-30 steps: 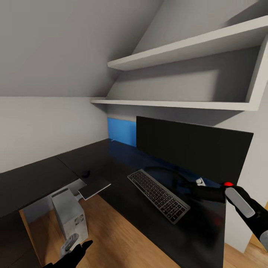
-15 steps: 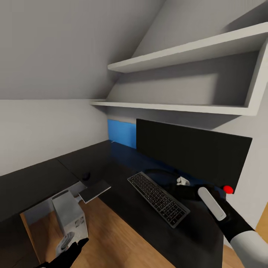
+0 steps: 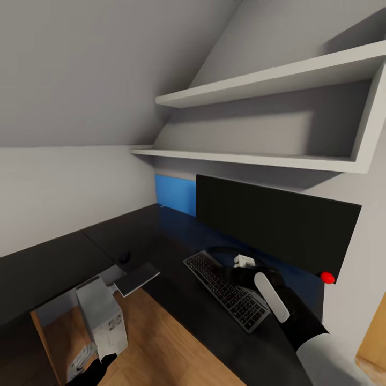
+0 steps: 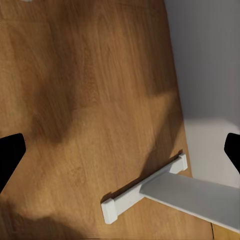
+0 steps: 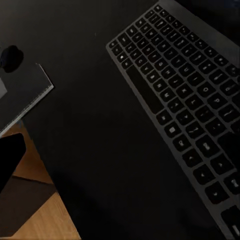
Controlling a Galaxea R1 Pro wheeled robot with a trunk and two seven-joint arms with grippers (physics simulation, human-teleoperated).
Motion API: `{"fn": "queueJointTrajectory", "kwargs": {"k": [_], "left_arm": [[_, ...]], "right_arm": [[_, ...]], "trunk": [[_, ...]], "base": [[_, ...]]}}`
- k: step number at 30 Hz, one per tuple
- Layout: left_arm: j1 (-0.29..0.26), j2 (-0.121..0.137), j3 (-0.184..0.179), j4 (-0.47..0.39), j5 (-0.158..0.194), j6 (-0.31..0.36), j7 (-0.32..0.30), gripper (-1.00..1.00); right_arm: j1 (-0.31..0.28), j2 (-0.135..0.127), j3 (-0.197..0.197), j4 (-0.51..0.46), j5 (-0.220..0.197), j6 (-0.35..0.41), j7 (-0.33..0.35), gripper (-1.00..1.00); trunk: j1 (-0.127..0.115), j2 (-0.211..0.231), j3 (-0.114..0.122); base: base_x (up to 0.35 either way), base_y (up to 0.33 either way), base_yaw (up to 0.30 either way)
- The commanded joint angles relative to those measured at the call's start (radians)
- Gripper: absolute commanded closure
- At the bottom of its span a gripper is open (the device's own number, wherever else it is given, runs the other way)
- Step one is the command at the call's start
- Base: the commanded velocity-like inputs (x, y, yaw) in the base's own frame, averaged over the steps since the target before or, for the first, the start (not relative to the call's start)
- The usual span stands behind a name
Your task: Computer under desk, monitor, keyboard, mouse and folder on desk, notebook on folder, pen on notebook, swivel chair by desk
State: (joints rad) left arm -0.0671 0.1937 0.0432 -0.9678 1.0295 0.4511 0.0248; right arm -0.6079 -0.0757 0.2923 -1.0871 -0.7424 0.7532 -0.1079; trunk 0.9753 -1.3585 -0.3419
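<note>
The black monitor (image 3: 276, 222) stands on the glossy black desk (image 3: 161, 236), with the dark keyboard (image 3: 225, 289) (image 5: 180, 105) lying in front of it. My right gripper (image 3: 242, 262) hovers open just above the keyboard's far edge, and one black fingertip (image 5: 7, 160) shows. A small black mouse (image 3: 124, 256) (image 5: 10, 57) sits further left. Beside it a flat dark notebook (image 3: 136, 277) (image 5: 22, 97) with pale page edges overhangs the desk edge. The pale computer (image 3: 104, 319) stands under the desk. My left gripper (image 3: 88, 360) (image 4: 120, 150) hangs open over the floor. Folder, pen and swivel chair are out of view.
Two white wall shelves (image 3: 257, 155) jut out above the monitor under a sloped ceiling. A blue back panel (image 3: 174, 193) stands behind the desk. A white desk-leg foot (image 4: 142, 192) rests on the wood floor (image 4: 90, 100) beside a pale wall (image 4: 205, 60).
My right arm has swung left, from beside the monitor's red dot to above the keyboard's far edge. The left gripper has sunk lower in the head view, which tilted slightly.
</note>
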Motion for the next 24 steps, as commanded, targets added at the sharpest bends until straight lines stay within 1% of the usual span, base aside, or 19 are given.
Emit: {"fn": "queueJointTrajectory", "kwargs": {"k": [1,3,4,7,8,11,13,15,16,17,19,20,24], "left_arm": [[0.000,-0.001,0.001,0.001,0.008,0.005,0.003,-1.00],[0.000,-0.001,0.000,0.003,0.008,0.002,0.003,-1.00],[0.000,-0.002,-0.001,0.005,0.007,-0.001,0.002,-1.00],[0.006,-0.002,0.000,-0.003,0.009,-0.004,-0.002,-1.00],[0.031,-0.002,0.000,-0.034,0.009,-0.007,-0.004,-1.00],[0.059,-0.002,0.003,-0.066,0.008,-0.007,-0.004,-1.00],[0.118,-0.002,0.006,-0.121,0.009,-0.008,-0.002,-1.00],[0.142,-0.002,0.006,-0.136,0.010,-0.009,-0.001,-1.00],[0.172,-0.003,0.007,-0.153,0.012,-0.025,-0.001,-1.00],[0.191,-0.003,0.007,-0.161,0.014,-0.047,-0.002,-1.00],[0.200,-0.003,0.007,-0.164,0.015,-0.059,-0.002,-1.00],[0.220,-0.003,0.006,-0.169,0.017,-0.092,-0.003,-1.00],[0.232,-0.004,0.004,-0.173,0.019,-0.115,-0.002,-1.00]], "right_arm": [[-0.001,0.013,0.003,-0.002,-0.007,0.000,-0.046,-1.00],[-0.001,0.043,0.003,-0.003,-0.004,-0.003,-0.115,-1.00],[-0.001,0.101,0.005,-0.003,-0.001,-0.008,-0.225,-1.00],[-0.001,0.124,0.006,-0.004,0.000,-0.010,-0.269,-1.00],[-0.004,0.142,0.006,-0.004,0.001,-0.010,-0.305,-1.00],[-0.005,0.145,0.006,-0.004,0.001,-0.009,-0.312,-1.00],[-0.007,0.147,0.011,-0.004,0.001,-0.009,-0.316,-1.00],[-0.007,0.147,0.016,-0.004,0.001,-0.009,-0.317,-1.00],[-0.008,0.148,0.023,-0.004,0.001,-0.010,-0.319,-1.00],[-0.009,0.149,0.025,-0.004,0.001,-0.010,-0.321,-1.00],[-0.010,0.151,0.027,-0.004,0.002,-0.010,-0.323,-1.00],[-0.011,0.155,0.028,-0.004,0.003,-0.010,-0.325,-1.00],[-0.014,0.160,0.028,0.002,0.003,-0.011,-0.336,-1.00]], "trunk": [[-0.004,0.006,0.002],[-0.012,0.020,0.008],[-0.015,0.027,0.011],[-0.027,0.048,0.021],[-0.031,0.055,0.024],[-0.042,0.076,0.033],[-0.050,0.090,0.040],[-0.058,0.104,0.046],[-0.061,0.111,0.049],[-0.065,0.118,0.052],[-0.073,0.132,0.058],[-0.077,0.139,0.061],[-0.092,0.167,0.074]], "base": [[0.000,0.000,-0.005],[0.000,0.000,-0.004],[0.000,0.000,0.060],[0.000,0.000,0.130],[0.000,0.000,0.248],[0.000,0.000,0.259],[0.000,0.000,0.272],[0.000,0.000,0.275],[0.000,0.000,0.277],[0.000,0.000,0.278],[0.000,0.000,0.278],[0.000,0.000,0.278],[0.000,0.000,0.279]]}}
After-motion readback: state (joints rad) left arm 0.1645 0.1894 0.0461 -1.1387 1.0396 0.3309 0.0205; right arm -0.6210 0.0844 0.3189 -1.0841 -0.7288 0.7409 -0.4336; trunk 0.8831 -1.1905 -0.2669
